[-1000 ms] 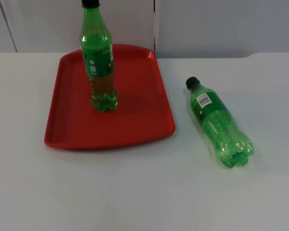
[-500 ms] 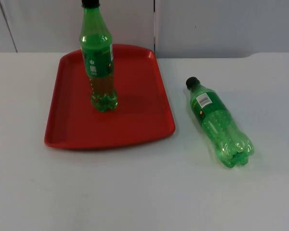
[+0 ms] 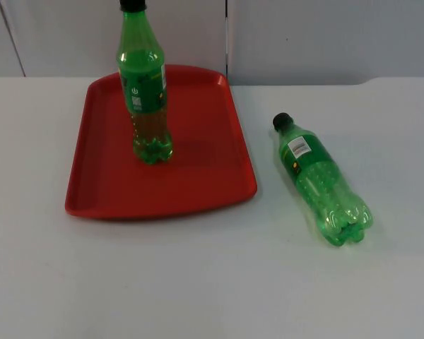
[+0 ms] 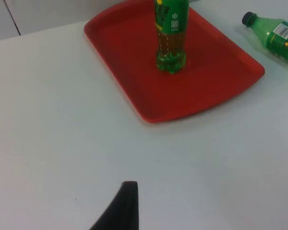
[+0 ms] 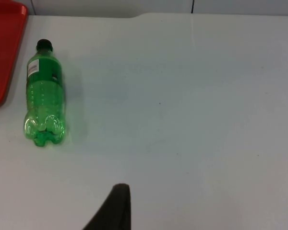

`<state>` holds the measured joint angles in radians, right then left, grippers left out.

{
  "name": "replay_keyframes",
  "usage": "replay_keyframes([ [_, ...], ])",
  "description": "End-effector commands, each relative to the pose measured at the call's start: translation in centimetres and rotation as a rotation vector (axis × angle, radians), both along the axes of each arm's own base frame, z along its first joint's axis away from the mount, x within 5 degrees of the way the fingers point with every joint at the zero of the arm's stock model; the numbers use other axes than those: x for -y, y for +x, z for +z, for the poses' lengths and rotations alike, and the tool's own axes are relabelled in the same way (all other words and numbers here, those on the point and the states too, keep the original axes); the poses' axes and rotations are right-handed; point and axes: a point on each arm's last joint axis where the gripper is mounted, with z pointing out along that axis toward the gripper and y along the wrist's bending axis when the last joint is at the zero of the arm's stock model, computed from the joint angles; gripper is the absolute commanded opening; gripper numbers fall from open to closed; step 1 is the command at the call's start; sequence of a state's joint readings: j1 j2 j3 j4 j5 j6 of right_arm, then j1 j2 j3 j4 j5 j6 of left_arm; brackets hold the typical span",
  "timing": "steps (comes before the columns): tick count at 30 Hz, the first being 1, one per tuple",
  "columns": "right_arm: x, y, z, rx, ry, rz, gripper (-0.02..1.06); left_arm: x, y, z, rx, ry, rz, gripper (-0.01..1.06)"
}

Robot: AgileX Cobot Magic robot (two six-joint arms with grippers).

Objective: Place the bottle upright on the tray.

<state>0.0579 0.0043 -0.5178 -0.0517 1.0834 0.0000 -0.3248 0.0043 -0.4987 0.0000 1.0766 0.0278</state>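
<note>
A red tray (image 3: pixel 198 176) lies on the white table at the left. On it a green bottle (image 3: pixel 145 92) with a black cap stands upright, also seen from the left wrist (image 4: pixel 171 33). A second green bottle (image 3: pixel 319 176) lies on its side on the table to the right of the tray, cap toward the wall. My left gripper (image 4: pixel 127 206) waits above bare table, well short of the tray (image 4: pixel 216 81). My right gripper (image 5: pixel 116 206) waits over bare table, off to one side of the lying bottle (image 5: pixel 43 93) and apart from it.
The grey partition wall (image 3: pixel 304 35) closes the table's far edge just behind the tray. White table surface (image 3: pixel 198 282) stretches in front of the tray and the lying bottle.
</note>
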Motion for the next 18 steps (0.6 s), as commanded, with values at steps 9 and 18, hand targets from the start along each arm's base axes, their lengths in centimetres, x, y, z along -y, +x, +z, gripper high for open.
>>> replay_keyframes([
  [9, -0.05, -0.01, -0.01, 0.010, -0.009, 0.007, 1.05, 0.05, -0.02, -0.12, 0.000, -0.005, -0.010, 1.05],
  [18, -0.05, -0.01, -0.01, 0.010, -0.009, 0.007, 1.05, 0.05, -0.02, -0.12, 0.000, -0.005, -0.010, 1.05],
])
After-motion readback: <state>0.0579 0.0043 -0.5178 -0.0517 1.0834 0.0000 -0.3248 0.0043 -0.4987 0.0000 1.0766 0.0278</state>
